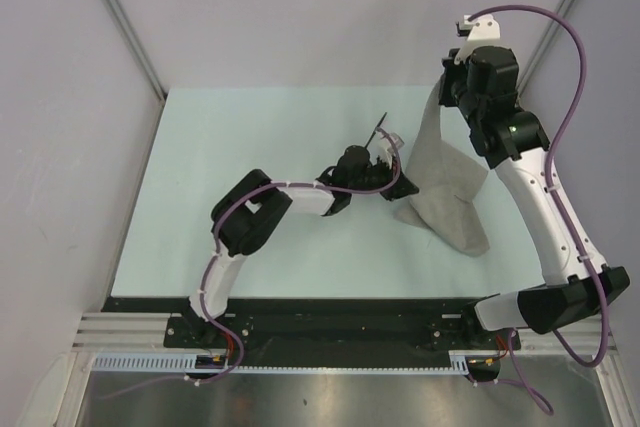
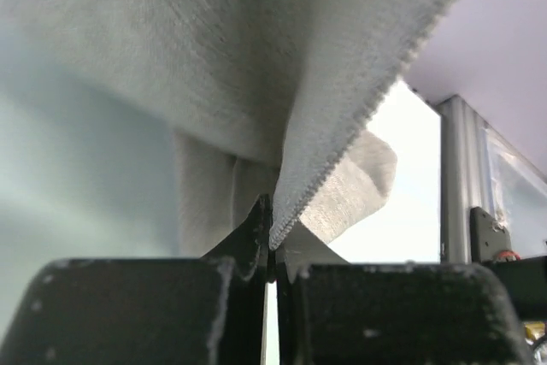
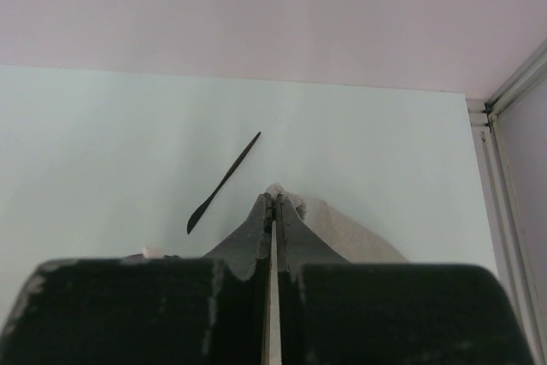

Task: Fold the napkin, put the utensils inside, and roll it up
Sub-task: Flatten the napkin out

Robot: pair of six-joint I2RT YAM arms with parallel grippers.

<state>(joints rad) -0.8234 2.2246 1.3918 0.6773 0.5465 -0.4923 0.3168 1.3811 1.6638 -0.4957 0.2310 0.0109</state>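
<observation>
so this is the fold step, nothing's rolled yet. both grippers are pinching the napkin (image 1: 445,187). the right gripper (image 3: 273,209) has its jaws pressed together on a corner, held high so the cloth hangs below it down to the table (image 1: 250,137). the left gripper (image 2: 272,241) is clamped on a hemmed edge lower down, with cloth draped above its fingers. the utensil (image 3: 224,183) lies bare on the table, ahead and a bit left of the right fingers, apart from the cloth. my guess for next: pull the two grips apart and lay the cloth down doubled without bunching. the left arm reaches low across the table and the right arm rears up tall.
</observation>
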